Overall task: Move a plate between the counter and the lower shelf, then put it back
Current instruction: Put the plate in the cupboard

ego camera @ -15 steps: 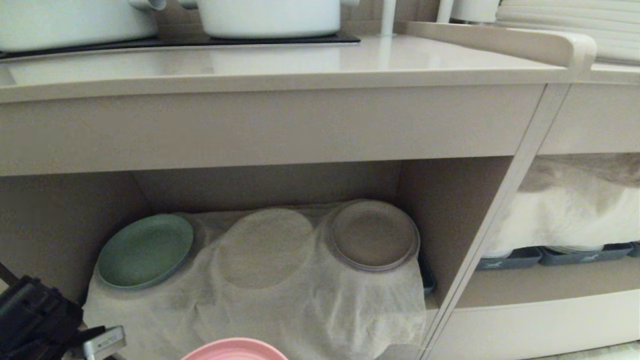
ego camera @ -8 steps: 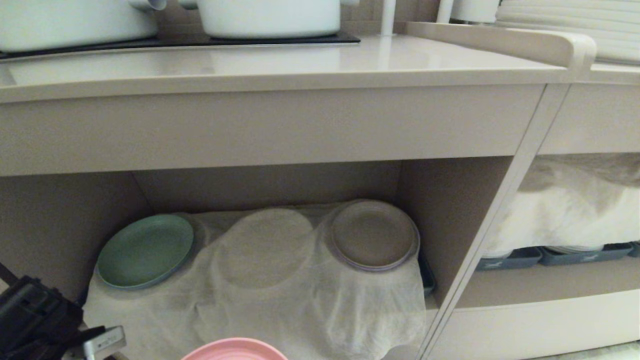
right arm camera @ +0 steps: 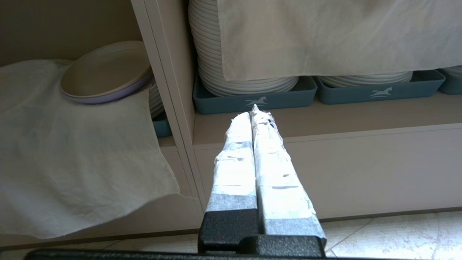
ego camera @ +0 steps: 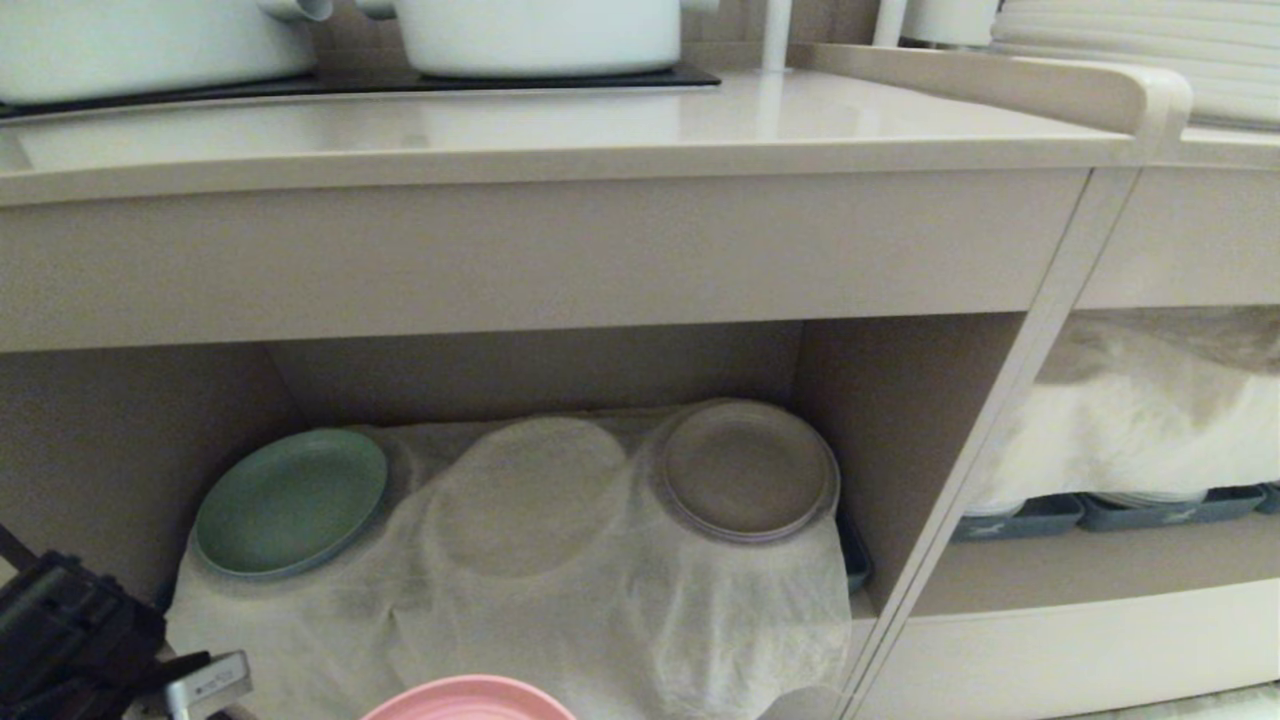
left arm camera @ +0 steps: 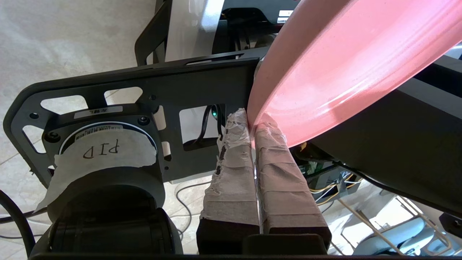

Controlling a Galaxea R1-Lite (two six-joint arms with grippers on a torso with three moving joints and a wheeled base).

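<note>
At the lower left, the left gripper [left arm camera: 251, 121] pinches the rim of the plate [ego camera: 468, 698], a matte pink disc with a low raised edge, held low in front of the cloth-draped lower shelf [ego camera: 900, 420]. The counter [ego camera: 600, 130] lies above. The right gripper [right arm camera: 255, 110], pressed together and empty, hangs before the neighbouring compartment.

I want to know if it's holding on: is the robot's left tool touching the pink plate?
Touching. The left wrist view shows the left tool shut on the pink plate, pinching its rim between both taped fingers.
</note>
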